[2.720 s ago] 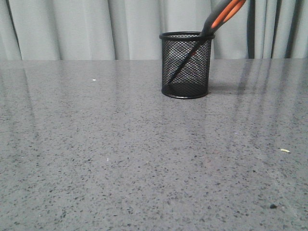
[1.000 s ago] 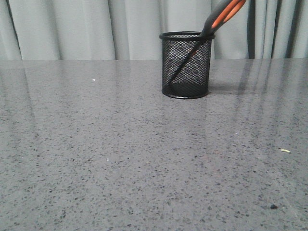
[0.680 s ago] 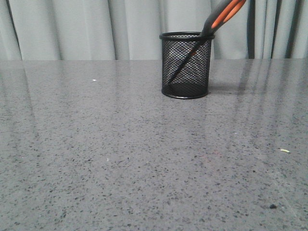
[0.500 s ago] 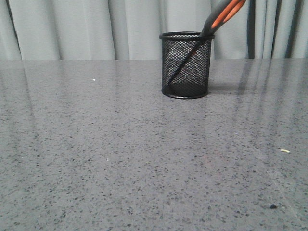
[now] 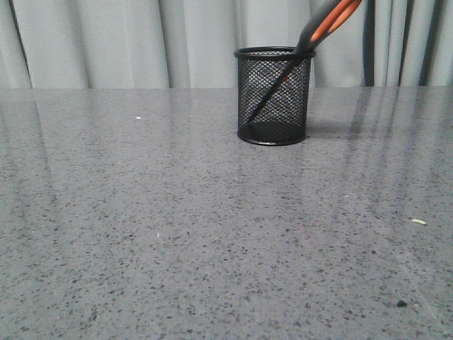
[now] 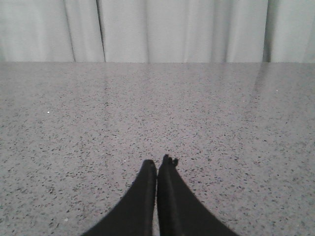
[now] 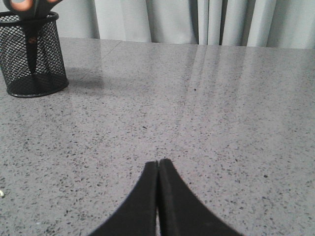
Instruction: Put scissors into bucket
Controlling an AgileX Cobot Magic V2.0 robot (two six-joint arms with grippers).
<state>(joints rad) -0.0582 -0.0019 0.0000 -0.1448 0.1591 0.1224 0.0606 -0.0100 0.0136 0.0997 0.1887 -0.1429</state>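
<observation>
Scissors (image 5: 327, 21) stand in the bucket (image 5: 273, 95), blades down and leaning, so the dark blades cross the inside from the base on the left up to the rim on the right, where the black, orange-lined handle loops stick out above and beyond the cup. Going left to right over the front view: the left half of the table (image 5: 141, 227) is bare speckled grey stone with a soft sheen, save for a tiny white fleck (image 5: 138, 117). Right of centre, toward the far edge, sits the bucket, a black wire-mesh cylinder with a solid rim and solid base, upright on the stone. Farther right and nearer lie a pale crumb (image 5: 419, 222) and a small dark speck (image 5: 401, 304). Pleated grey curtains (image 5: 106, 42) hang behind the table.

The left gripper (image 6: 157, 166) shows its black tapered fingers pressed together over bare stone, holding nothing. The right gripper (image 7: 158, 163) is likewise pressed together and empty, well apart from the bucket.
</observation>
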